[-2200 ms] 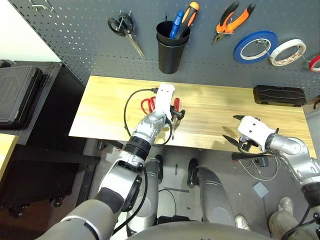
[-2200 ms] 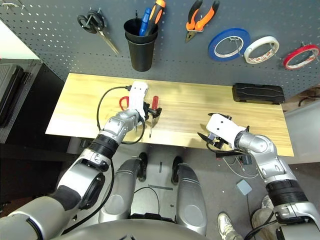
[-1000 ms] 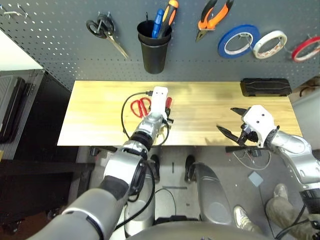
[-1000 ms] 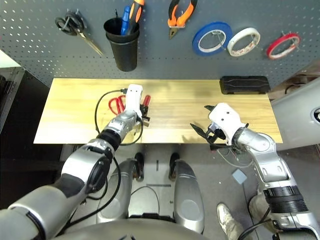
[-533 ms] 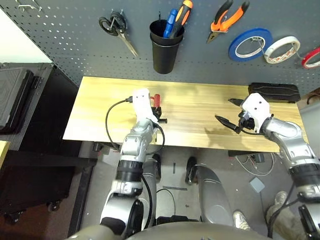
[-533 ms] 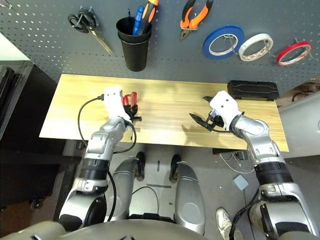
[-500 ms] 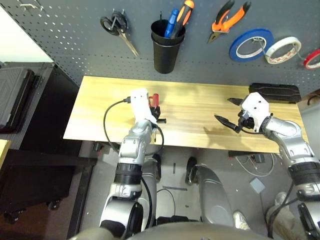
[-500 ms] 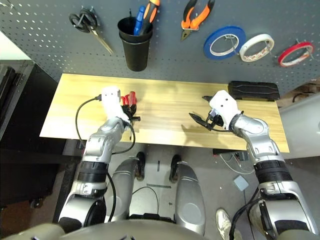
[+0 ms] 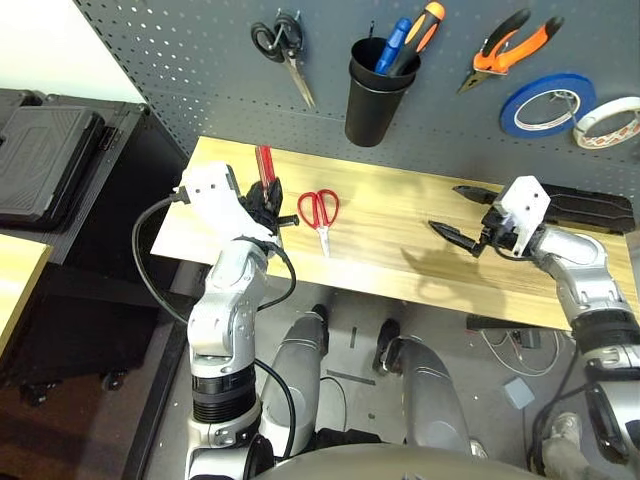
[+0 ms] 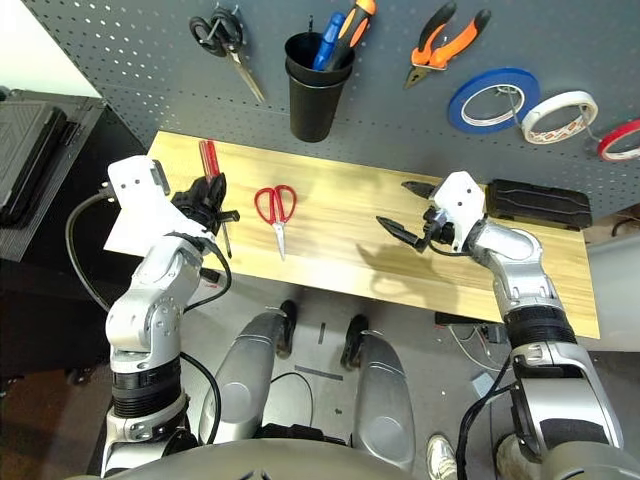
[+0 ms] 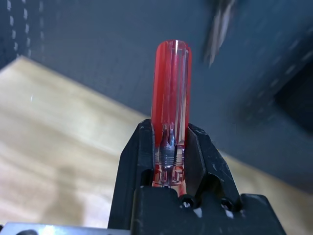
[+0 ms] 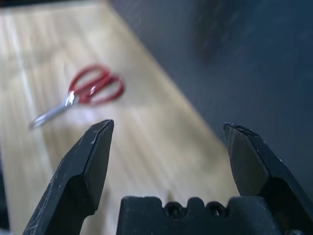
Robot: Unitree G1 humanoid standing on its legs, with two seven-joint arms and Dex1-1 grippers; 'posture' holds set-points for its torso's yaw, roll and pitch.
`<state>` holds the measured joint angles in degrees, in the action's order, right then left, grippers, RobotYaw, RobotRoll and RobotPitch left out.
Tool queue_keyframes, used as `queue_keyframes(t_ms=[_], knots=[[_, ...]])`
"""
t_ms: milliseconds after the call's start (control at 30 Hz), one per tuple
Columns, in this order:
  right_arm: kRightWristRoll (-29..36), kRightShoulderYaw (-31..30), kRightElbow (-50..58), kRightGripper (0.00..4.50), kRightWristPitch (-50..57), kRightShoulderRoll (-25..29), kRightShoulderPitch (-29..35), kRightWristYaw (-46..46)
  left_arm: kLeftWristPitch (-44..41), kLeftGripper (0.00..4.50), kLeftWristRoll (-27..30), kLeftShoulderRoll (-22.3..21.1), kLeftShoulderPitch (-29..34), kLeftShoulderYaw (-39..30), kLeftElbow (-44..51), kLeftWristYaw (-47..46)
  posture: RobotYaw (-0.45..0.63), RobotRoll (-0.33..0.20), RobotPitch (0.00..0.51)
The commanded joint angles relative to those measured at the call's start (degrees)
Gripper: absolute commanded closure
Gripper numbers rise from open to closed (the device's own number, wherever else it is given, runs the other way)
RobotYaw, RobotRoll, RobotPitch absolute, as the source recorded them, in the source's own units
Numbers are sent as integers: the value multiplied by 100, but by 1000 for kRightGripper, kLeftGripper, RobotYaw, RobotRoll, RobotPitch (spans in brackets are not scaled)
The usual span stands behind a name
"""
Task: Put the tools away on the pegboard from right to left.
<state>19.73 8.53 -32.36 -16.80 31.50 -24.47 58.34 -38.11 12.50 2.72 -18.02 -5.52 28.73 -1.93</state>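
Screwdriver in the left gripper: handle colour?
Translucent red. The screwdriver handle shows best in the left wrist view, clamped in the left gripper.

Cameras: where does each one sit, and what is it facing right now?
Head pair: look down at the bench and pegboard over both silver forearms.
Left wrist: looks along the left claw, shut on the red screwdriver, toward the pegboard.
Right wrist: looks between the open right claw along the bench.
Shared: the red scissors lie in head and right-wrist views.

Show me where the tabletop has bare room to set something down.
Bare wood lies between the red-handled scissors and the open right gripper. The table's left end is crowded: the left gripper holds the screwdriver there.
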Motion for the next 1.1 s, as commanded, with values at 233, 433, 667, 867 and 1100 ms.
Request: queue_keyframes(t_ms=[233,433,667,867,1100], knots=[[1007,760,208,0,576,412,-2,904,114,3620,465,-209,-805,-410,-84,77,293,0,301],[1411,1104,427,0,1217,827,-178,1137,58,3620,634,-523,-1460,-683,-237,86,247,0,291],[1737,1271,668,0,1868,1182,-429,1451,41,3620,768,-831,-2045,-799,-545,121,212,0,280],[1957,1347,1274,0,2485,1221,-499,1282,6,3620,796,-985,-2555,-818,-800,48,198,0,276],[2208,1422,1771,0,2962,1145,-477,1078,60,3620,812,-862,-3102,-791,-1030,-193,181,0,269]])
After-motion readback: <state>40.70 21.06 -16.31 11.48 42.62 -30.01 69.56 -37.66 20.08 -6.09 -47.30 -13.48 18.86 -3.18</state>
